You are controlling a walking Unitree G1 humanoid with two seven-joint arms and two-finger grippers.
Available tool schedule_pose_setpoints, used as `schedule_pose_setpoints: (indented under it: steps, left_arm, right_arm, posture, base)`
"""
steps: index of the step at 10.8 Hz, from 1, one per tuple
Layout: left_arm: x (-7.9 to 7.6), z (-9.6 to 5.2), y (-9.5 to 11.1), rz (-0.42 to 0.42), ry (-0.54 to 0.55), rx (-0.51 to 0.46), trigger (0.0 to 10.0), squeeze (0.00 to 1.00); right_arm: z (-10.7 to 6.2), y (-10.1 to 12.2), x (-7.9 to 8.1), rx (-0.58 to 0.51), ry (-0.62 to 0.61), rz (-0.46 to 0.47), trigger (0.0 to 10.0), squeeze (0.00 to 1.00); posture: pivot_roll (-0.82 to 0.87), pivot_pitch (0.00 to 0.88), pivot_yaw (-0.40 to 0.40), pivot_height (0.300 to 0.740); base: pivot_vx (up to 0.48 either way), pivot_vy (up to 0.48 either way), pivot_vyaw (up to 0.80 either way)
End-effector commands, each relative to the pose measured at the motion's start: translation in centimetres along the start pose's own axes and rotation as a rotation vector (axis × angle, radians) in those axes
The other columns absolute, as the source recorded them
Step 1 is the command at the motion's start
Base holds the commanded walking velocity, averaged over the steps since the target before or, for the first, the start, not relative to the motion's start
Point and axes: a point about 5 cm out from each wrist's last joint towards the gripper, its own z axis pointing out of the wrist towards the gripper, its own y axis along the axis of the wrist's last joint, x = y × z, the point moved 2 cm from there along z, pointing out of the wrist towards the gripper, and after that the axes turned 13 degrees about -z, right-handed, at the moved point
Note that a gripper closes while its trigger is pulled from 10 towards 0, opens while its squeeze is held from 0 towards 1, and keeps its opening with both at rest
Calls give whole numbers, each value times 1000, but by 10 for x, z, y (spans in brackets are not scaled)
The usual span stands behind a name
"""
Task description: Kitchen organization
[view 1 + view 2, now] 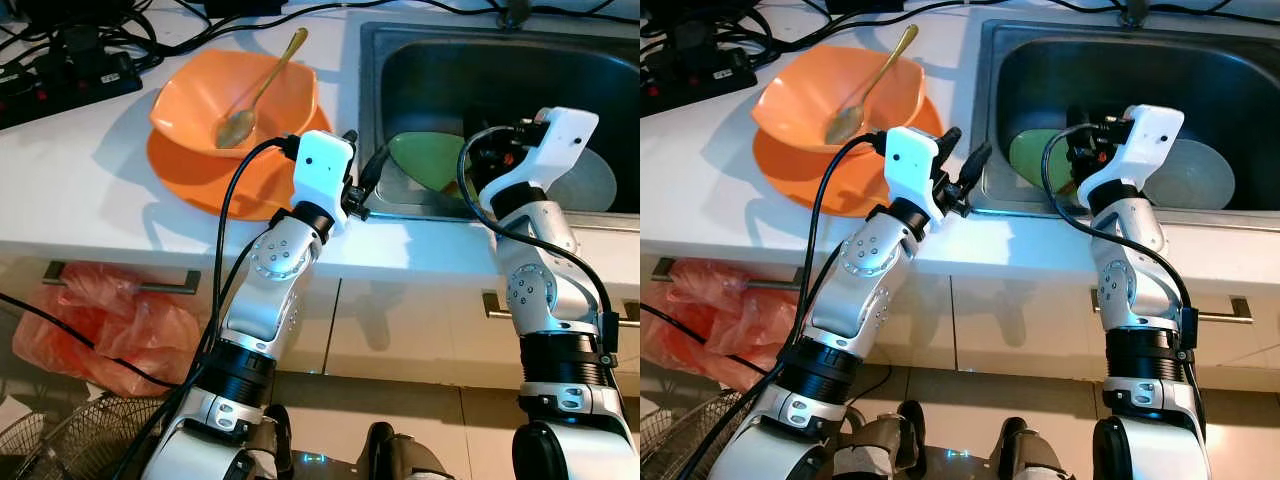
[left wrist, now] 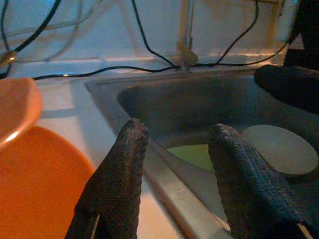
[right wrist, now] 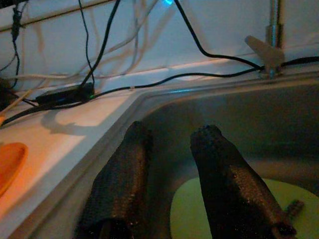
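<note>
Head view: two tools (parted), left tool (image 1: 362,185), right tool (image 3: 169,164), one sink (image 1: 400,40).

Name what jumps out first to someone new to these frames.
The orange bowl with a gold spoon in it, sitting on an orange plate on the white counter left of the steel sink. Next, the left gripper open at the sink's front rim, and the right gripper open over a green plate in the basin.
</note>
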Motion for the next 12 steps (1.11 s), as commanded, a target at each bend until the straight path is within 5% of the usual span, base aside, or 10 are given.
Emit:
schedule_pose_setpoints:
  steps: [1,12]
  left_arm:
    - [2,-2,-6,9,23,12,10000,0]
    - [4,-1,-5,9,35,14,10000,0]
  right_arm:
    - [-3,-3,2,18,5,-10,10000,0]
    - [-6,-8,3,40,-3,-2,10000,0]
  posture:
    - [33,209,-1,740]
    - [32,215,5,740]
  base:
    - [0,0,0]
    - [0,-403,0]
